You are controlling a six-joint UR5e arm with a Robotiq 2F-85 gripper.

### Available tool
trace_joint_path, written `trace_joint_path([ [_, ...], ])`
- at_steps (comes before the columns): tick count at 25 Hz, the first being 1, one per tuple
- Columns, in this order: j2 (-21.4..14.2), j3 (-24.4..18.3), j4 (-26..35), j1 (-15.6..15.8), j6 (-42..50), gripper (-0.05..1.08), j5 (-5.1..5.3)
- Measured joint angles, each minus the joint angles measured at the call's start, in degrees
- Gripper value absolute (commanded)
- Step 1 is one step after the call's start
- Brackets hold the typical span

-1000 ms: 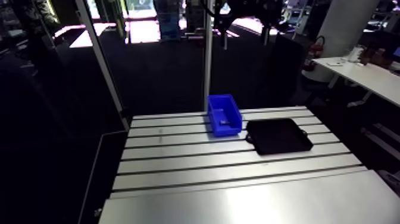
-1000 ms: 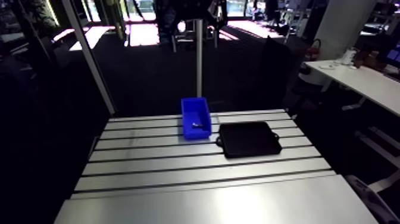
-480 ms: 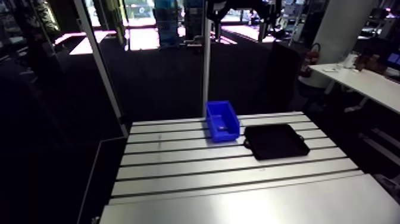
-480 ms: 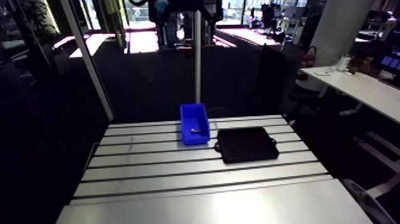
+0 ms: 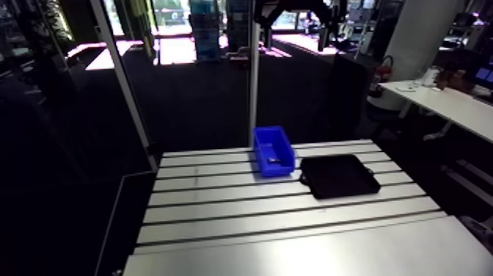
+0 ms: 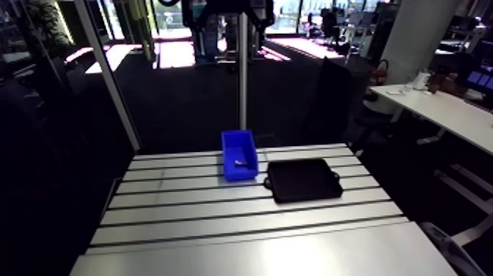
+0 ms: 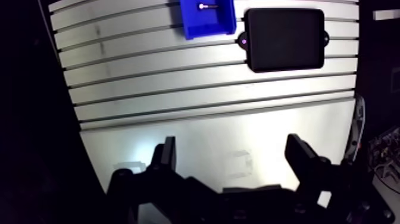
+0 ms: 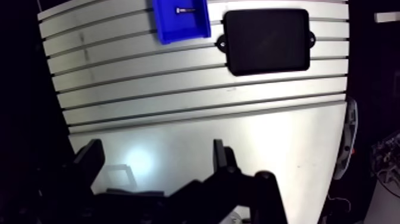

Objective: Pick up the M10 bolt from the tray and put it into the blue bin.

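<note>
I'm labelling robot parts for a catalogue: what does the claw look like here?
In the wrist view the claw is black all over: two blocky fingers on a wide dark body. No markings are visible.

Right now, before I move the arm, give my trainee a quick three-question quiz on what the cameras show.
1. True or false: the bolt lies on the black tray.
2. Multiple choice: the claw is A) shut on the bolt, B) open and holding nothing, C) resting inside the tray.
3. Short answer: what lies inside the blue bin?

Key: 1 false; 2 B; 3 the bolt.
</note>
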Motion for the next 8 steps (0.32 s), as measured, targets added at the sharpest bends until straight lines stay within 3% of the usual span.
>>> trace_joint_path([
  [8,-0.2,-0.2,0.0,0.0,0.0,0.01,0.04],
])
